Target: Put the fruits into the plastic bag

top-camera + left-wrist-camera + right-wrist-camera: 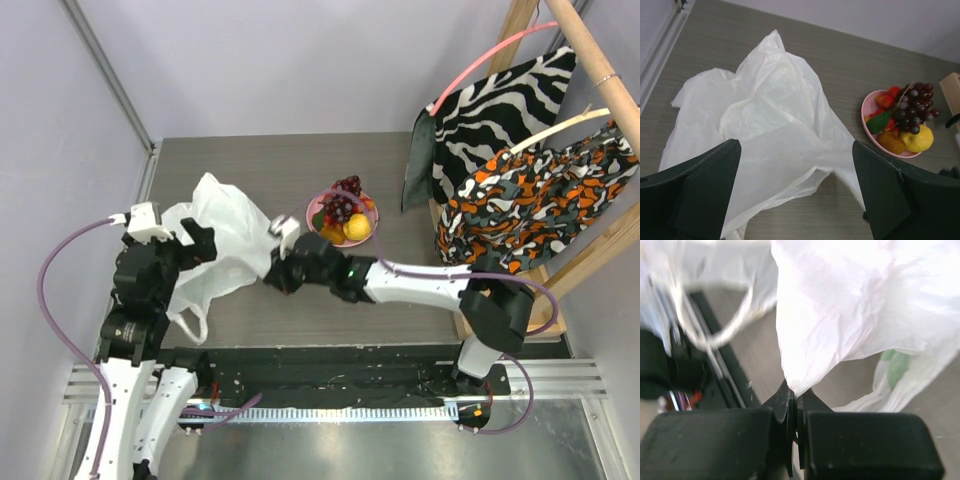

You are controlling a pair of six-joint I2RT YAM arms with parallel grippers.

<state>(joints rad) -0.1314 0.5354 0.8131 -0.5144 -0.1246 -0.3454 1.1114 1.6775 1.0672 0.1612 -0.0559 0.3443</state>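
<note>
Top external view: on the grey table (300, 160) the plastic bag (225, 240) lies crumpled at the left. To its right is the pink plate (313, 213), heaped with the fruits (343, 208). My right gripper (794, 392) pinches a fold of the bag, and my left gripper (794, 150) hangs spread wide above it. The bag's green print (897, 367) is too blurred to read.

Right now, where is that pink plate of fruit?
In the top view, the pink plate sits just right of the plastic bag and left of the hanging zebra cloth.
</note>
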